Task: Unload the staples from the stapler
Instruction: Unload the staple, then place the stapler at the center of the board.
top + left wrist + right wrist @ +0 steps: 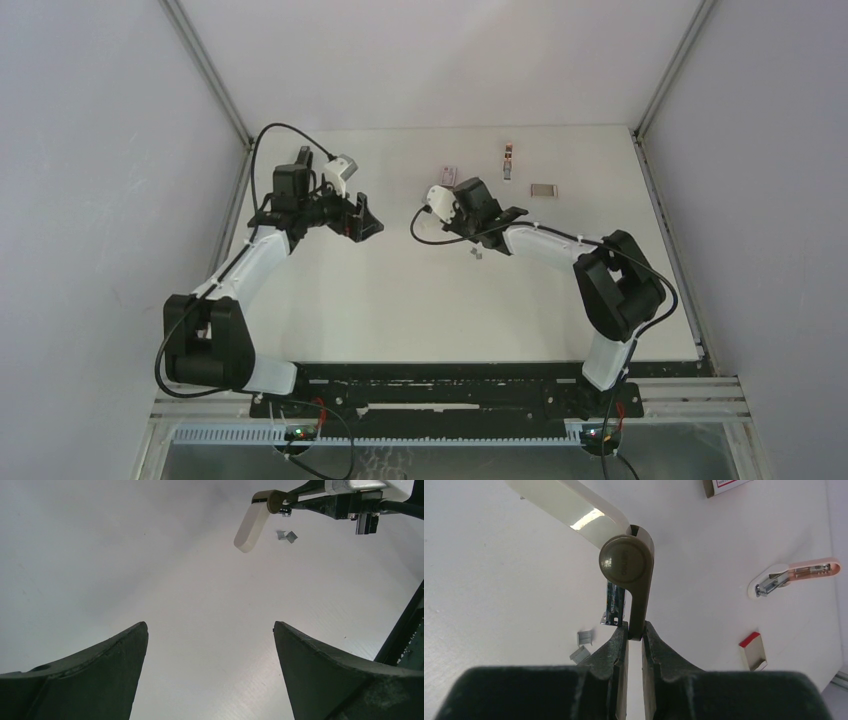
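Item 1. Right pincer [634, 630]: fingers pressed together on the stapler [626, 562], pinching its olive-brown lower arm edge-on just below the round hinge. The cream top arm is swung open and angles away from the fingertips, on the far side of the hinge. A narrow metal channel hangs alongside the pinched arm, touching the tip of one finger.

Item 2. Staples [585, 637]: two short silvery strips lying loose on the table [400, 320], just beside the right pincer's fingertips and below the open stapler. They sit close together, not touching the fingers.

Item 3. Left pincer [210, 625]: spread wide, nothing between the fingers, white tabletop showing in the gap. It faces the right pincer. The stapler and the staples are well beyond its tips.

Item 4. Pink stapler [796, 575]: small, lying opened out on the table, well apart from the right pincer, off to its side.

Item 5. Small box with a red end [754, 651]: on the table, nearer the right pincer than the pink stapler is, on the same side.

Item 6. Pink-and-white box [448, 173]: flat on the table, just beyond the right pincer.
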